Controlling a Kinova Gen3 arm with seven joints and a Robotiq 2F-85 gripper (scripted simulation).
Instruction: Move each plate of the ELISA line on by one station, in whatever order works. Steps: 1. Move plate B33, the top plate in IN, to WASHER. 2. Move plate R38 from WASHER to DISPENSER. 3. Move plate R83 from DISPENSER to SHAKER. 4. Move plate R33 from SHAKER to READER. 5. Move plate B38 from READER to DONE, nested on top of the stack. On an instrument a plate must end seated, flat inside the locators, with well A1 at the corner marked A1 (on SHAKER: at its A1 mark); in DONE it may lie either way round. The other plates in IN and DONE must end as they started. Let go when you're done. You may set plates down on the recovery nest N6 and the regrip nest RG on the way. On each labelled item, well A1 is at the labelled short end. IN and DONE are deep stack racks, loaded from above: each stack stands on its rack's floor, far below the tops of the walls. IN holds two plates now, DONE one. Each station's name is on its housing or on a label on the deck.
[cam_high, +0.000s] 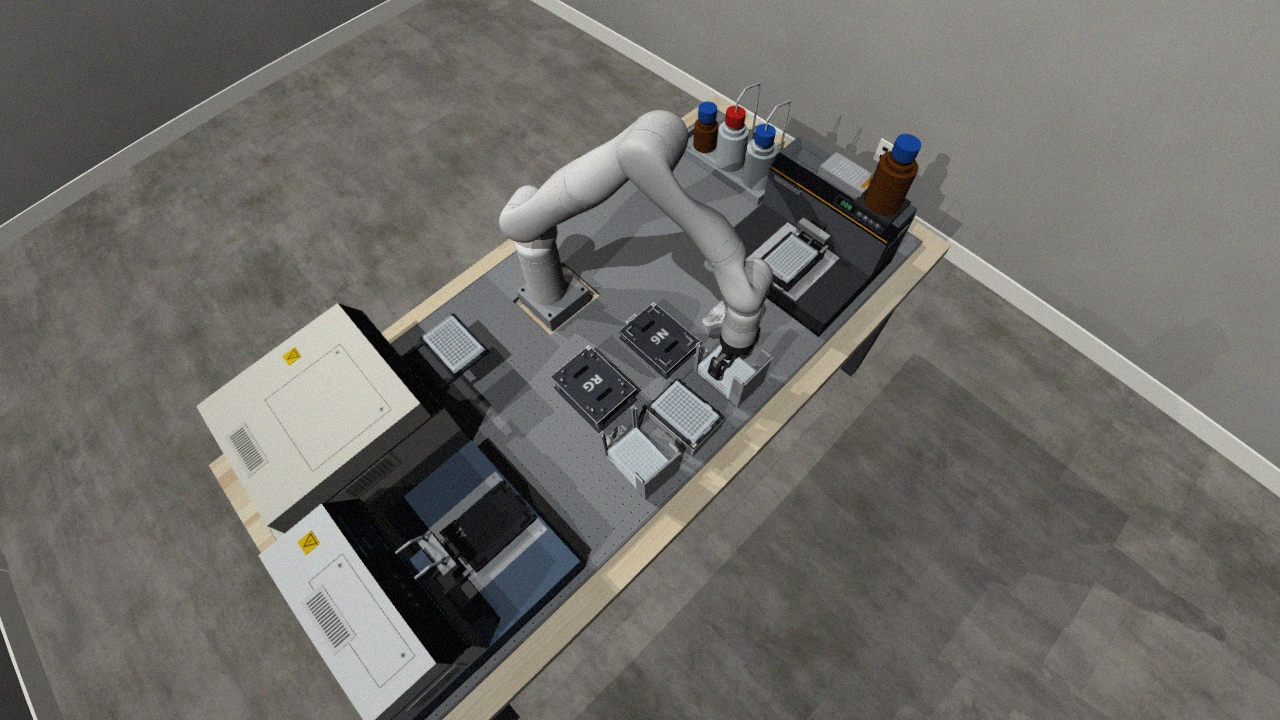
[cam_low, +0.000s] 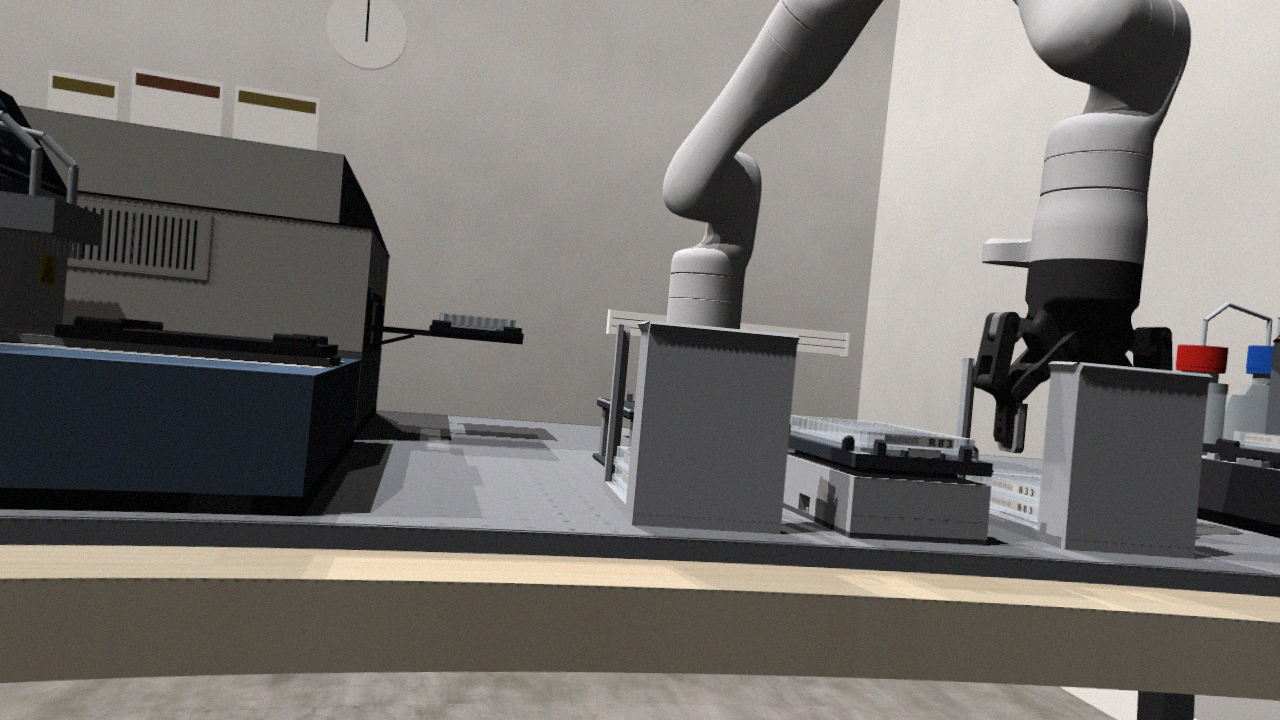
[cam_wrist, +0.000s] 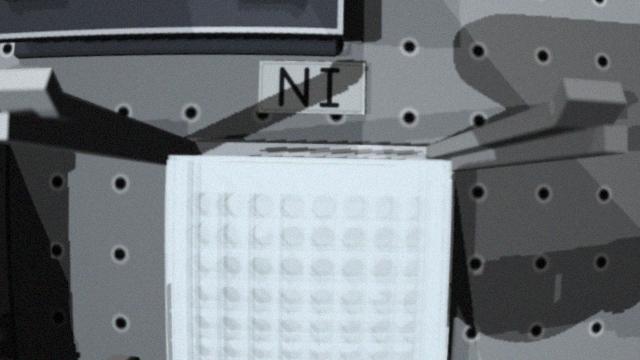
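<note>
The end effector (cam_low: 1065, 394) hangs straight down over the IN rack (cam_low: 1123, 447), its jaws spread wide and holding nothing. In the exterior view the near finger (cam_low: 1009, 420) dips below the top of the rack wall on its 9 o'clock side, while the other finger is hidden behind the wall. From above, the end effector (cam_high: 718, 365) sits inside the outline of the IN rack (cam_high: 750, 376), at about 3 o'clock from the N6 nest (cam_high: 659, 337).

The wrist camera looks down onto the top plate of the IN stack (cam_wrist: 310, 255), a white well plate that fills the lower middle of the view; its label cannot be read there. The IN deck label (cam_wrist: 311, 87) lies at 12 o'clock from the plate, upside down. The exterior view shows the plate's end (cam_low: 1015, 492) low in the rack, with a label reading B33.

Plate R83 (cam_low: 881, 436) rests on its low station at 9 o'clock from the IN rack in the exterior view. The RG nest (cam_high: 594, 385) stands at 8 o'clock from N6. A second rack (cam_high: 640, 456) holds a white plate, and another well plate (cam_high: 453, 342) sits on a tray near the arm base (cam_high: 579, 308) sticking out of an instrument, above the tabletop (cam_high: 554, 447).
</note>
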